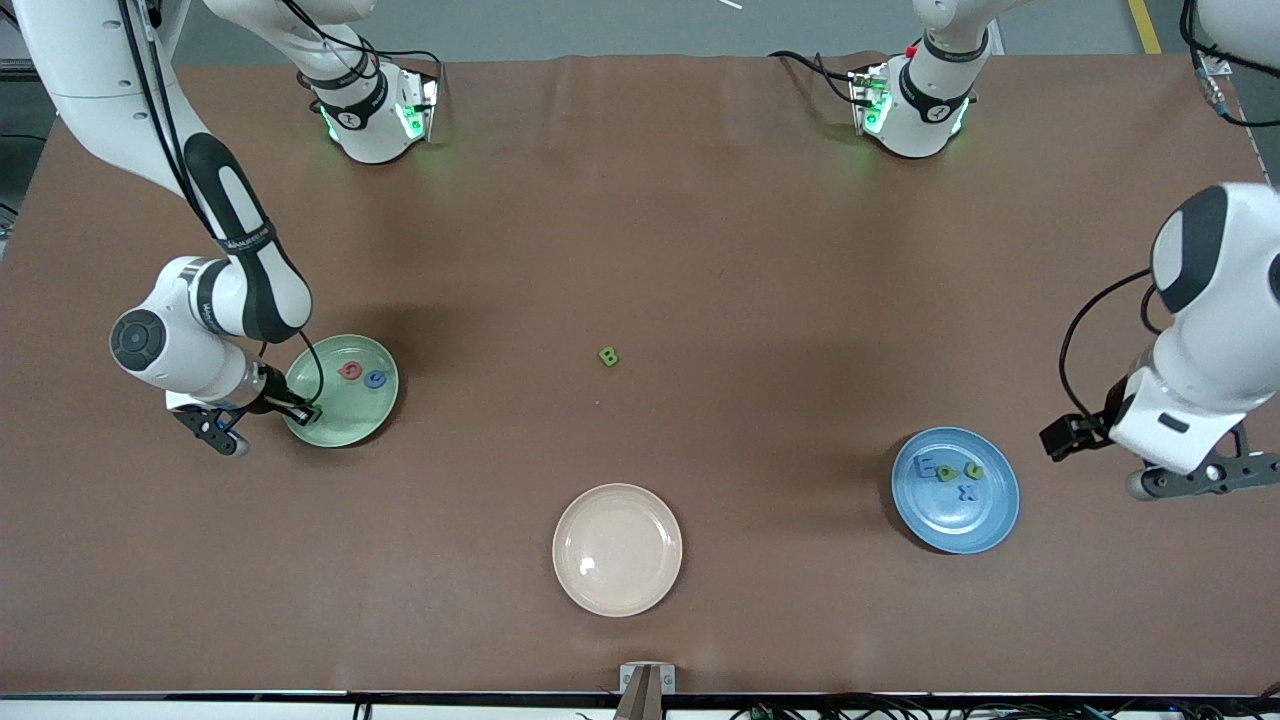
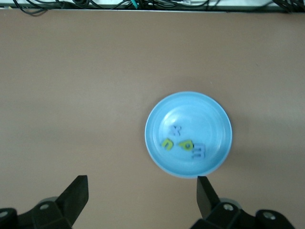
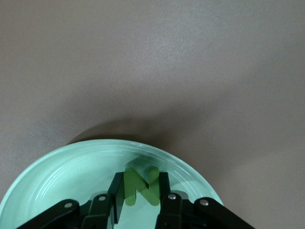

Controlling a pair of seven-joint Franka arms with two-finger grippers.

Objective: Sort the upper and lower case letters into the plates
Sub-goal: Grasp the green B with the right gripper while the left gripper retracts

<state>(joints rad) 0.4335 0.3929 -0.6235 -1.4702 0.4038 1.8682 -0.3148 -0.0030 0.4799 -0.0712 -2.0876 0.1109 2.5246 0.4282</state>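
My right gripper (image 1: 305, 410) is shut on a green letter N (image 3: 141, 187), low over the mint green plate (image 1: 345, 425) by the rim on the left in the front view. A red letter (image 1: 350, 371) and a blue letter (image 1: 375, 378) lie in that plate. The blue plate (image 1: 955, 520) holds a blue E (image 1: 926, 467), two green letters (image 1: 947, 473) and a blue x (image 1: 966, 492). A green letter B (image 1: 608, 356) lies alone mid-table. My left gripper (image 2: 142, 183) hangs open with nothing between its fingers, above the table beside the blue plate (image 2: 157, 114), at the left arm's end.
A cream-beige plate (image 1: 617, 595) sits near the table's front edge, nearer the front camera than the green B. Cables run along that edge (image 2: 143, 5). The arms' bases (image 1: 375, 115) stand at the table's back edge.
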